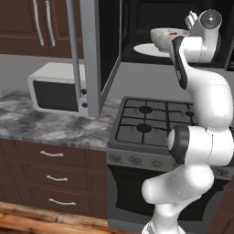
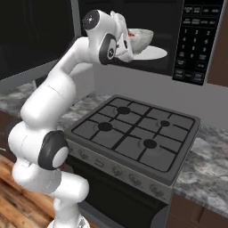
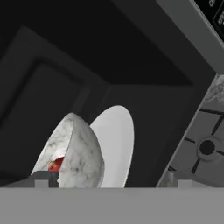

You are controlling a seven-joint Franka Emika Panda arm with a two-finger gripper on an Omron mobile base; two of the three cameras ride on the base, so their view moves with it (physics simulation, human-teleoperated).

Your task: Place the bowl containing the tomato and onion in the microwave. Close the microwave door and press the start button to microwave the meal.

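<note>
Sitting on the white turntable inside the microwave, the bowl is resting upright with something red showing over its rim. In the right base view the bowl is standing toward the front of the turntable, just beyond the robot's wrist. The hand view is rolled, so the bowl is appearing on its side against the pale disc of the turntable, with a red piece peeking from its mouth.

The gripper is hovering at the cavity's mouth, its fingers standing wide apart, one tip beside the bowl's rim and the other well clear of it on the far side. The bowl's near side is lying between them; the bowl is not being gripped. Whether the near tip is touching the rim cannot be told.

The microwave door is hanging open, swung out to the left over the counter, its silver handle facing the room. The keypad is showing at the right of the cavity. Below, the stove is lying bare, and a small white box is sitting on the counter behind the door.
</note>
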